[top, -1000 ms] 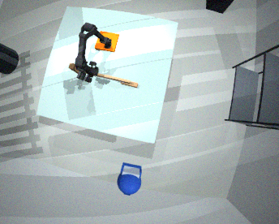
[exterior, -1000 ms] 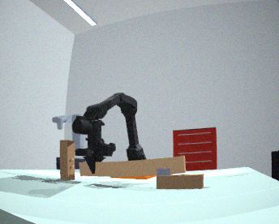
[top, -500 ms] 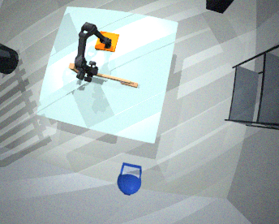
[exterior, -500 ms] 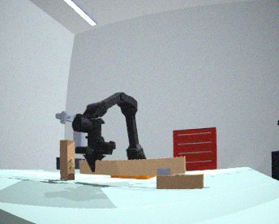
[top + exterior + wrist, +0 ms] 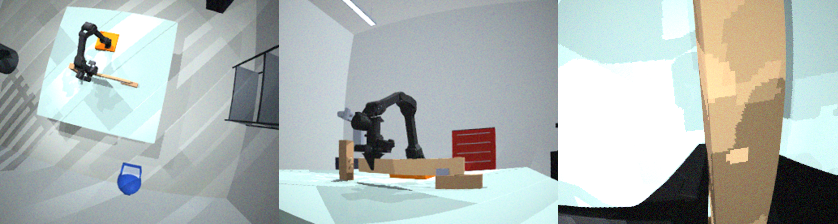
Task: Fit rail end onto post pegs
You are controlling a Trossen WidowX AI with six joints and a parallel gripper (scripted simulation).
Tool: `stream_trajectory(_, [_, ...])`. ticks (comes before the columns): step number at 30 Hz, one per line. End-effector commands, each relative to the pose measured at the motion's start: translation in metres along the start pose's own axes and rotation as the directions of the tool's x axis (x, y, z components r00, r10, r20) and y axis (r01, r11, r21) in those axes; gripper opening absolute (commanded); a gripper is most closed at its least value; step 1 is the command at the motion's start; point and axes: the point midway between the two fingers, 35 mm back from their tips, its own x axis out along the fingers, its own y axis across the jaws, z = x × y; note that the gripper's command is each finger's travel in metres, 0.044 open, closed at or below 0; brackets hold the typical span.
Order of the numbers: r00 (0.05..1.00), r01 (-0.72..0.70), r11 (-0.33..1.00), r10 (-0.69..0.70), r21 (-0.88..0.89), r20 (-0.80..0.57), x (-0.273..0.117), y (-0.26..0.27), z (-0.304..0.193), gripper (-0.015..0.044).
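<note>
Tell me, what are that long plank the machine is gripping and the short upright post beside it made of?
The plank, a bed rail, looks like plain wood: flat tan-brown faces, matte, no shine or paint. The gripper is shut on it near its end. The post shows the same dull tan, so probably the same wood; its two small pegs look lighter. No grain shows at this sharpness, so wood is a likely reading, not certain.

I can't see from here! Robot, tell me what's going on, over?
Tool shut on rail near its post end. Rail end lifted, short of post; pegs not in yet. Far end at footboard block. Nothing seen blocking the gap.
</note>
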Motion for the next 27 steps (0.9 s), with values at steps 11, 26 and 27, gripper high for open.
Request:
stream_trajectory(11, [1.000, 0.014, 1.000, -0.014, -0.003, 0.006, -0.0112, -0.0015, 0.0009, 0.0000])
stream_trajectory(26, [1.000, 0.014, 1.000, -0.014, -0.003, 0.006, -0.0055, -0.0010, 0.0009, 0.0000])
stream_trajectory(27, [1.000, 0.014, 1.000, -0.014, -0.003, 0.006, -0.0055, -0.0009, 0.0009, 0.0000])
